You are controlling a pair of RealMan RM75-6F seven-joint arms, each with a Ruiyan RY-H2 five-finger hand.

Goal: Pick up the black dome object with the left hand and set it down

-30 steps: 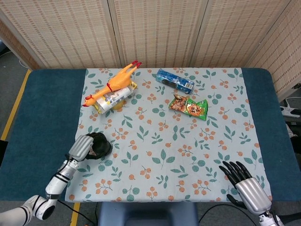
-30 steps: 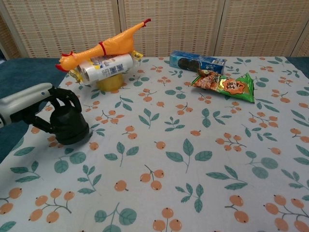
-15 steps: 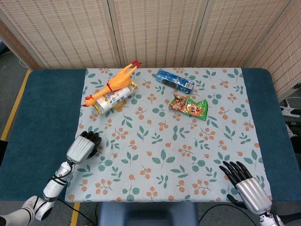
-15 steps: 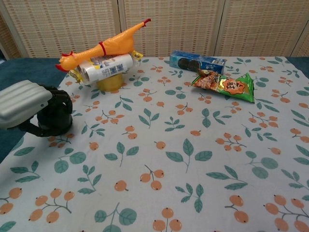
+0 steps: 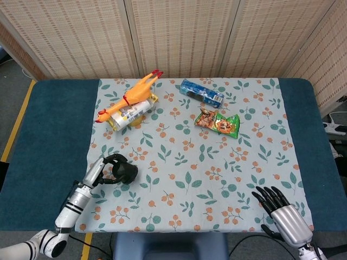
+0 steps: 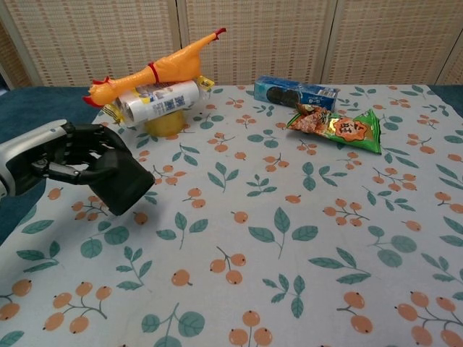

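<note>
While its dark fingers (image 6: 87,144) curl around the black dome-shaped object (image 6: 124,182), the left hand (image 6: 69,155) holds it tilted above the floral cloth-covered tabletop (image 5: 184,162). Beyond that hand lies an orange rubber chicken (image 5: 129,96). At the near edge, the right hand (image 5: 282,211) holds nothing, fingers spread.

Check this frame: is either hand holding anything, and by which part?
The left hand holds the black dome object, fingers wrapped over its upper end, tilted off the cloth. The right hand holds nothing.
</note>
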